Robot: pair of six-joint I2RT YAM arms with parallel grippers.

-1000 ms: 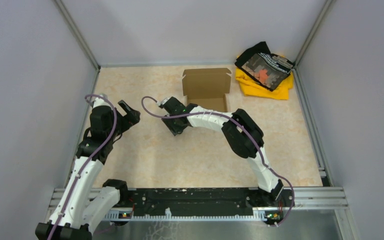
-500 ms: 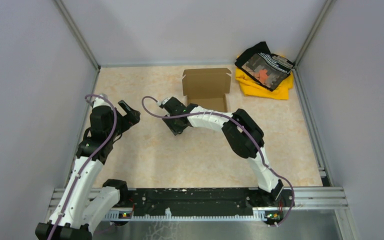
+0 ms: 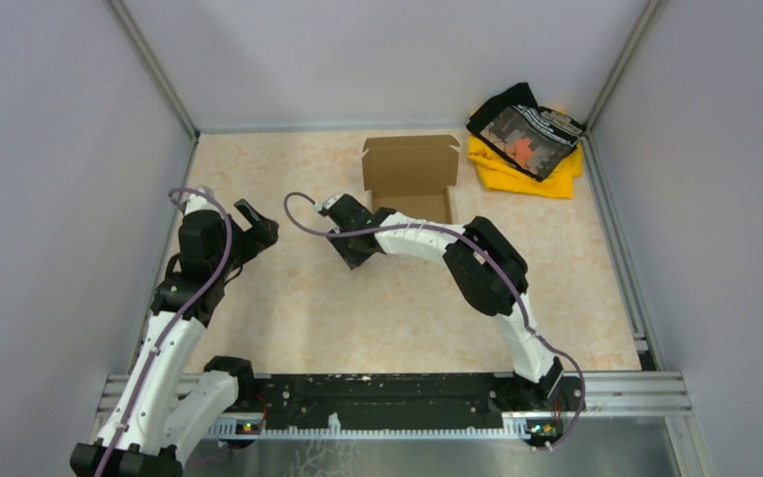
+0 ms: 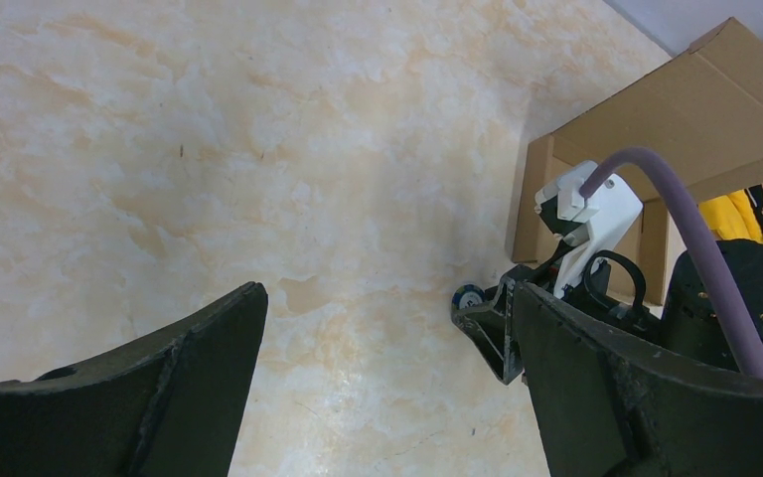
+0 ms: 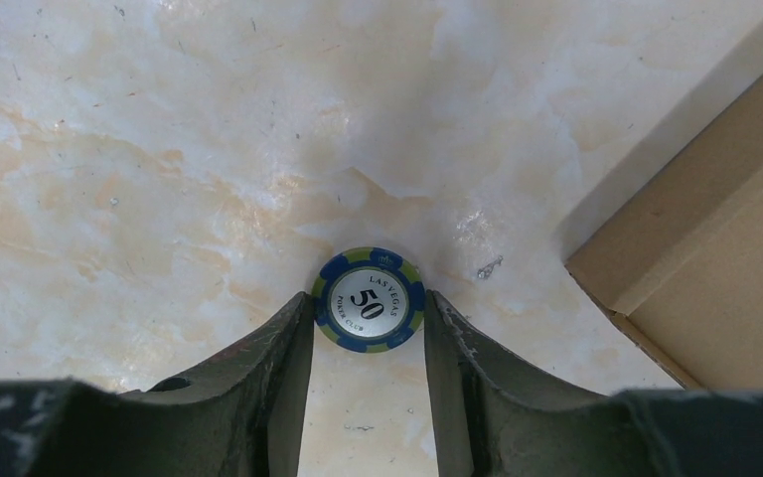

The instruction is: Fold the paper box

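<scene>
With your right pincer (image 5: 368, 310) pinching a round blue-and-green poker chip (image 5: 369, 298) just left of the plain brown cardboard box (image 3: 410, 171), far centre, and left pincer (image 4: 387, 298) wide, lift clear of its wall first.

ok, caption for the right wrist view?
Right gripper pinches a blue 50 poker chip beside the paper box corner.

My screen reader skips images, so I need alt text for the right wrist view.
The right gripper is closed on a blue-and-green poker chip marked 50, against a marbled beige table. A corner of the paper box shows at right.
</scene>
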